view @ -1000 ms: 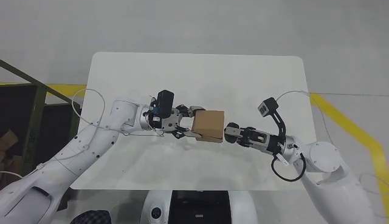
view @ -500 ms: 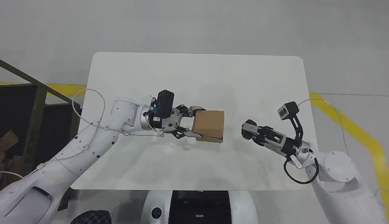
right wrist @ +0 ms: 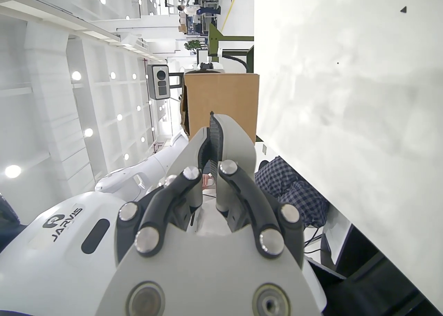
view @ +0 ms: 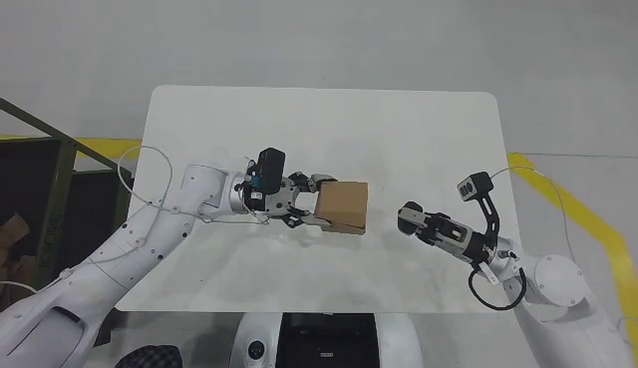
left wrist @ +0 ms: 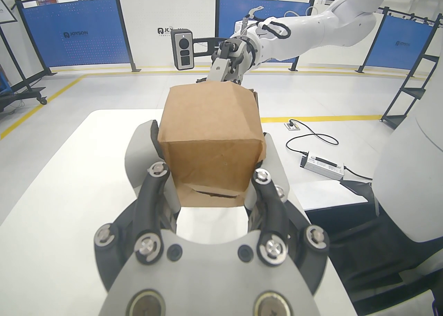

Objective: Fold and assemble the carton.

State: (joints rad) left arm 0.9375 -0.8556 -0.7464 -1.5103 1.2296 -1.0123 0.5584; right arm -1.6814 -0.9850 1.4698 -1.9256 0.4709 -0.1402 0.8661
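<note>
A brown carton [view: 342, 205], folded into a closed box, is held up above the middle of the white table [view: 399, 129]. My left gripper [view: 317, 202] holds it at one end, a finger on each side [left wrist: 210, 154]. In the left wrist view the carton [left wrist: 211, 130] has a small flap gap at its near lower edge. My right gripper [view: 403, 215] hangs a short way off the carton's other end, fingers pressed together with nothing between them [right wrist: 211, 123]. From the right wrist view the carton [right wrist: 221, 102] stands just beyond the fingertips.
The table's far half is bare. A dark green frame [view: 40, 159] stands off the table's left edge, and yellow floor lines [view: 558, 193] run to the right. A cable and power brick [left wrist: 322, 165] lie on the floor beside the table.
My right gripper has pulled back from the carton's end, where it was touching a second ago, leaving a gap. The left gripper and carton have stayed put.
</note>
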